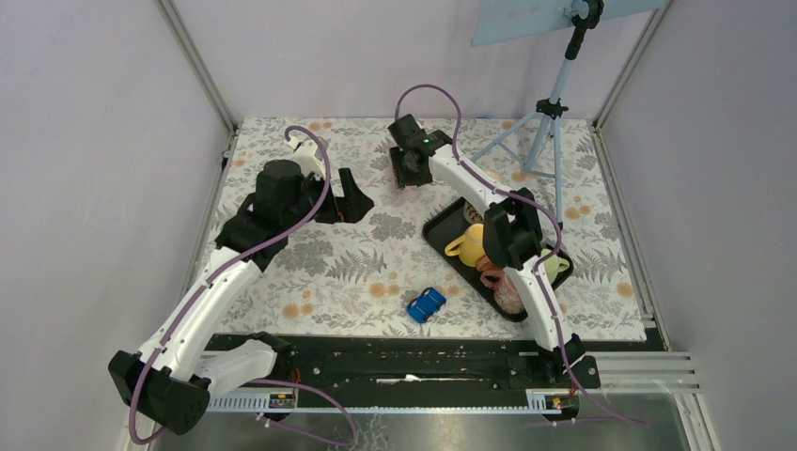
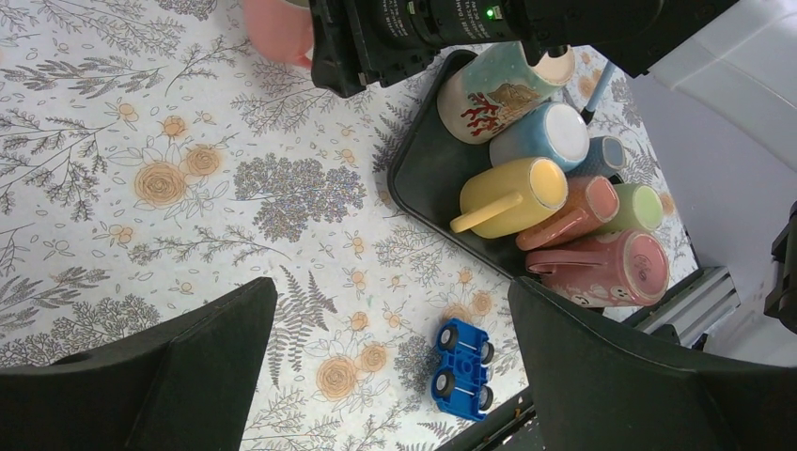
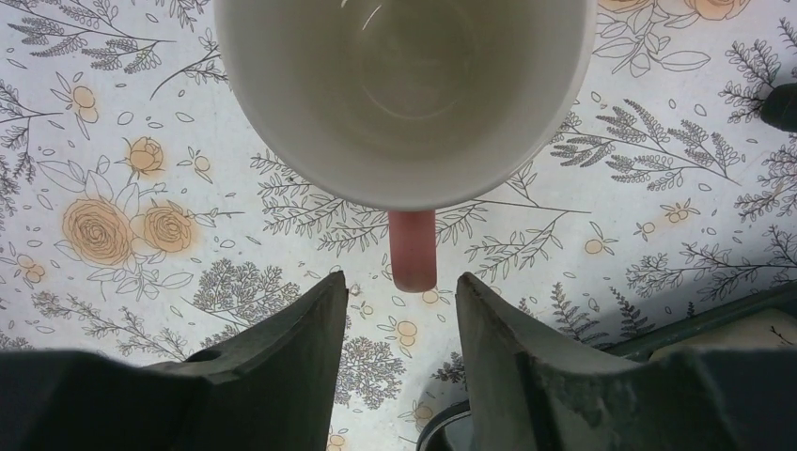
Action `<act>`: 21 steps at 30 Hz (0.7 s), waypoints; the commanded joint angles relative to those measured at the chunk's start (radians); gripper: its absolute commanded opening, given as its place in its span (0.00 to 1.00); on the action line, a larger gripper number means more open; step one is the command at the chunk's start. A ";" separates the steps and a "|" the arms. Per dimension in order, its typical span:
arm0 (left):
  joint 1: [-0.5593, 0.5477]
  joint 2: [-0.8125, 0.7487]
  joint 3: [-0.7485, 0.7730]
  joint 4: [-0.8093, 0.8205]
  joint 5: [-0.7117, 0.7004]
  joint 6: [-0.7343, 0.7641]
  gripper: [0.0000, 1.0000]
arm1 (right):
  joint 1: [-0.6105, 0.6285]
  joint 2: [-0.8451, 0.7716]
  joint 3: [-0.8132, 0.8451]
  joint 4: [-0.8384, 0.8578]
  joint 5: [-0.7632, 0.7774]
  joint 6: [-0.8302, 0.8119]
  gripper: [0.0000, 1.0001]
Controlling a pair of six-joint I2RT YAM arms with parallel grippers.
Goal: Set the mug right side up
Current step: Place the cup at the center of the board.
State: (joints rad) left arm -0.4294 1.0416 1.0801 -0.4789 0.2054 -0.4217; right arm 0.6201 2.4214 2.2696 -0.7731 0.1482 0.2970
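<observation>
Right wrist view: I am looking straight down into the pink ceramic mug with the white inside point(image 3: 404, 85), which stands mouth up on the floral-printed table cover point(image 3: 122, 216) and fills the upper middle of the frame. Its pink handle point(image 3: 414, 249) points down the frame toward my right gripper point(image 3: 400, 277). The two dark fingers stand apart, one on each side of the handle's end, and I see no contact with it; they pinch nothing.

In the left wrist view the same mug shows only as a pink edge at the top, left of centre, mostly hidden behind the right arm's black wrist. My left gripper point(image 2: 390, 282) is spread wide over bare cloth and holds nothing. To the right of centre a black rectangular tray point(image 2: 423, 178) carries several coloured mugs standing upside down. A small blue toy car point(image 2: 462, 366) sits on the cloth just below the tray.

From the top external camera, the mug itself is hidden beneath the right gripper, in the upper middle of the table.
</observation>
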 commanded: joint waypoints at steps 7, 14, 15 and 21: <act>0.003 -0.004 -0.004 0.066 0.063 0.019 0.99 | 0.018 -0.095 -0.001 -0.028 0.018 0.023 0.67; -0.030 0.007 -0.039 0.142 0.088 0.023 0.99 | 0.029 -0.286 -0.120 -0.018 0.001 0.030 0.86; -0.045 0.008 -0.045 0.153 0.079 0.026 0.99 | 0.030 -0.325 -0.153 -0.005 -0.003 0.033 0.97; -0.159 0.036 -0.068 0.204 -0.012 0.030 0.99 | 0.031 -0.561 -0.363 0.061 0.001 0.047 1.00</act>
State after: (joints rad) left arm -0.5350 1.0592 1.0222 -0.3687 0.2527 -0.4110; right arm 0.6399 2.0388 1.9911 -0.7555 0.1375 0.3267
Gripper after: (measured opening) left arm 0.987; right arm 0.995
